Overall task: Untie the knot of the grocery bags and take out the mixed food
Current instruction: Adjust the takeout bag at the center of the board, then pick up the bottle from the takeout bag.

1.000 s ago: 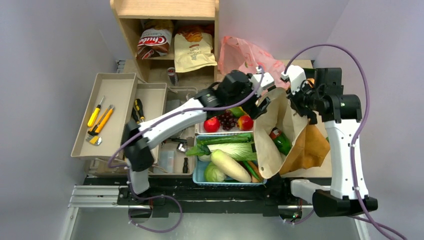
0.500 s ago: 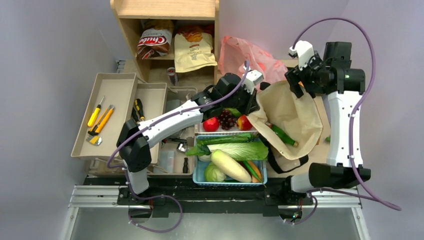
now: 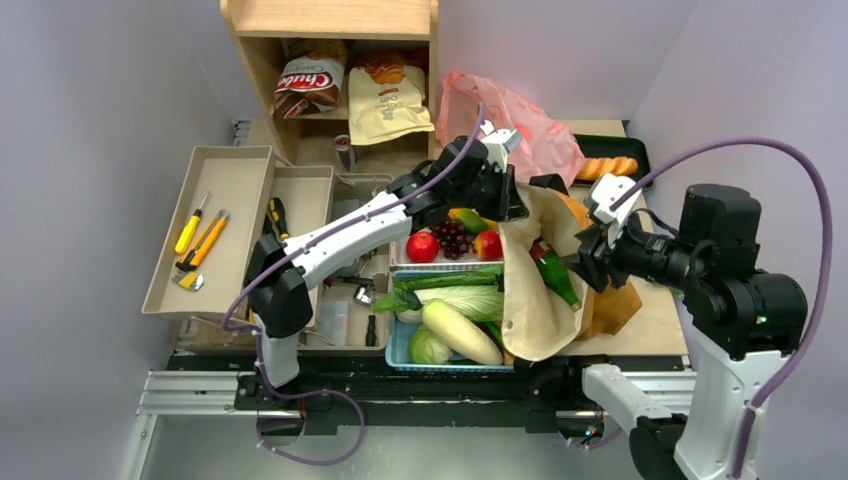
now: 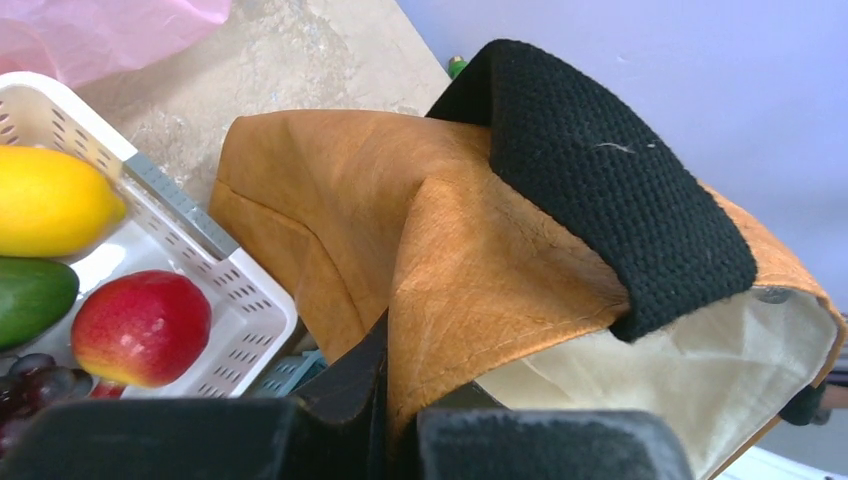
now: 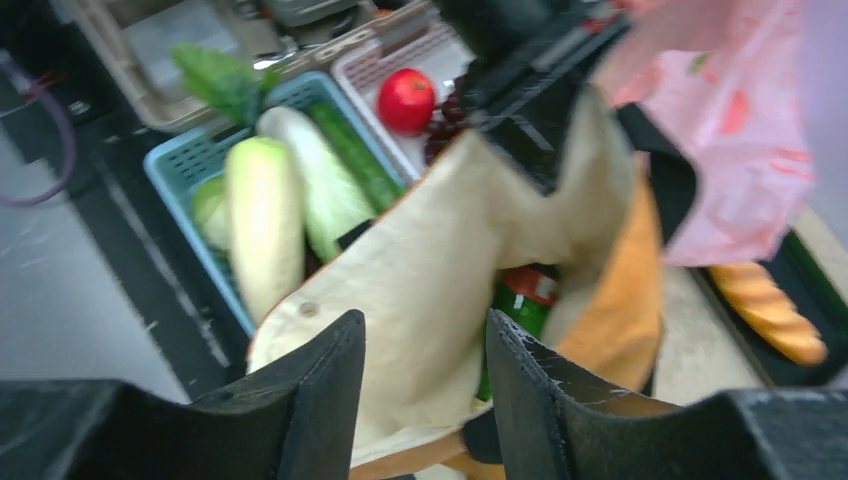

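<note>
Most produce (image 3: 470, 300) already in baskets (image 3: 392, 345) | left gripper (image 3: 508, 200) clamped on brown paper bag (image 3: 535, 300) rim | right gripper (image 5: 425, 340) spread, empty | remaining: green red-labelled item (image 3: 558, 282) inside; pink bag (image 3: 510, 125) knot unseen

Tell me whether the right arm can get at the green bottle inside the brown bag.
Probably yes. The left claw pinches the brown bag at its rim, holding the mouth open; the right claw, open, faces that mouth with the green bottle visible inside. The cream lining partly covers it.
</note>
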### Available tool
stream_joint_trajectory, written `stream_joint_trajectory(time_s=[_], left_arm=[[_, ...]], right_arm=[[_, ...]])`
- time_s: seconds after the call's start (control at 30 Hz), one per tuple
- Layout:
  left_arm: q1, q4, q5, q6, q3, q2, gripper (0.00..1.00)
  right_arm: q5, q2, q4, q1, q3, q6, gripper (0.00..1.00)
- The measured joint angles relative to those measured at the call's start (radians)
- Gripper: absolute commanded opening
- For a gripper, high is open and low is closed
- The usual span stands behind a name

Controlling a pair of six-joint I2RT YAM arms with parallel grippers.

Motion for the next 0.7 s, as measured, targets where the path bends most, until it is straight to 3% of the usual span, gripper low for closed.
stream_joint_trajectory(time_s=[0.13, 0.27, 0.47, 0.7], left_arm=[[0.0, -0.074, -0.011, -0.065, 0.101, 0.056, 0.0], [0.001, -0.126, -0.025, -0.117, 0.183, 0.104, 0.0], [0.003, -0.153, -0.06, -0.154, 0.193, 0.106, 0.0], [0.013, -0.144, -0.105, -0.159, 0.144, 0.078, 0.0]], right_arm=[[-0.045, -0.013, 0.007, 0.109, -0.116, 0.018, 0.38], [0.019, 0.019, 0.03, 0.192, -0.312, 0.029, 0.31], [0.292, 0.031, 0.085, 0.235, -0.51, 0.029, 0.27], [0.602, -0.127, 0.091, 0.238, -0.684, 0.031, 0.2]])
